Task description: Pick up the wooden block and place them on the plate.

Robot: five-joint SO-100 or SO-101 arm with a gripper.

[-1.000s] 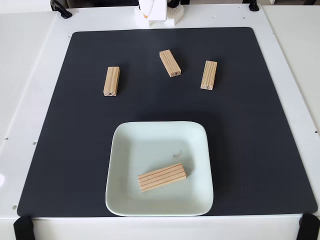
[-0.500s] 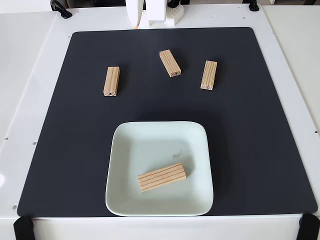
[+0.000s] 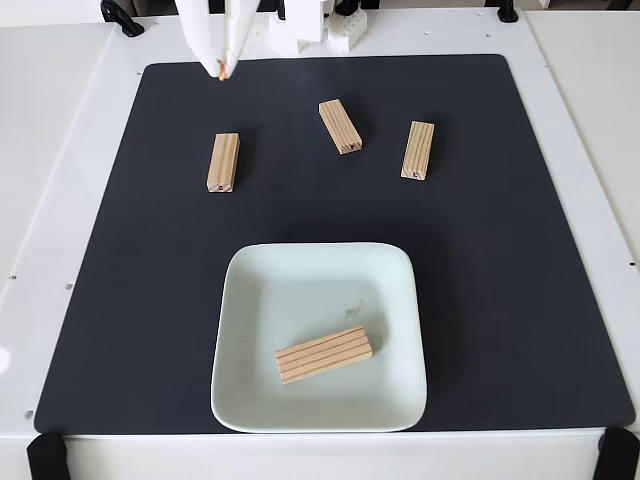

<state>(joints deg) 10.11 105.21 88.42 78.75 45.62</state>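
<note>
Black mat: 3 blocks loose, 1 block on plate.

One wooden block lies on the plate, three behind it.

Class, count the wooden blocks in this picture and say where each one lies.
4. One wooden block lies on the plate. Three lie on the black mat above the plate: left block, middle block, right block. None looks hidden.
</note>
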